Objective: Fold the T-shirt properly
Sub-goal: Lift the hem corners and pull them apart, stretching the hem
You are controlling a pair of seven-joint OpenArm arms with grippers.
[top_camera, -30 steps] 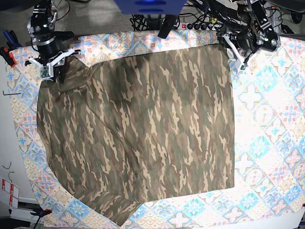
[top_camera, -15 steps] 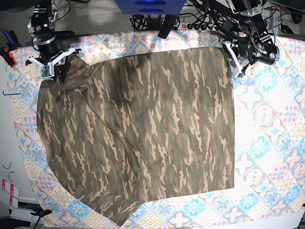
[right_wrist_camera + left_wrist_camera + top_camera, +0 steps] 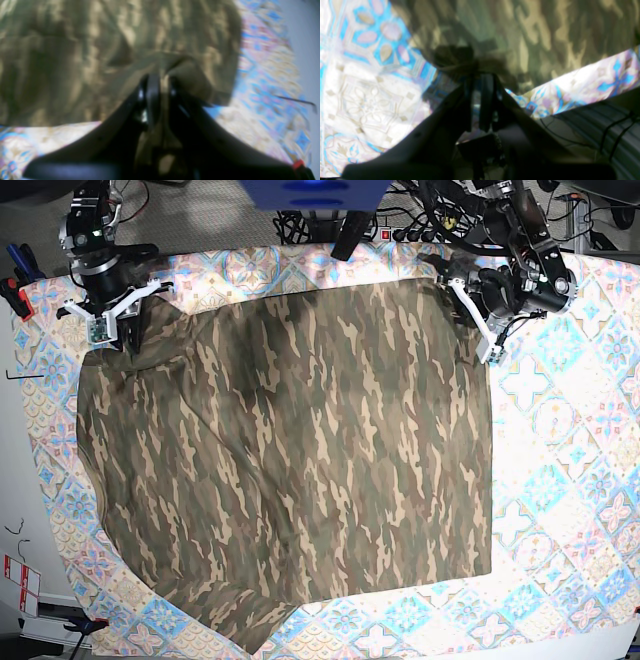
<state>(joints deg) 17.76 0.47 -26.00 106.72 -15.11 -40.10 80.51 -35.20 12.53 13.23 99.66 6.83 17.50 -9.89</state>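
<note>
We had both grippers, left [image 3: 468, 302] and right [image 3: 122, 330], clamped on the T-shirt's [image 3: 300, 460] far corners atop the patterned cloth [image 3: 560, 480]; thin pinches could slip during lifting, skewing the fold.

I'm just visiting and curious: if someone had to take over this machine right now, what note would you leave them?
Left gripper: shut on a bunched far corner of the T-shirt.
Right gripper: shut on the shirt's other far corner.
The shirt lies spread almost flat on the tile-patterned cloth; only the pinched corners are gathered up.
Done: both far corners gripped.
Left: every fold. Probably carry both corners together toward the near edge, then lay the shirt down evenly.
</note>
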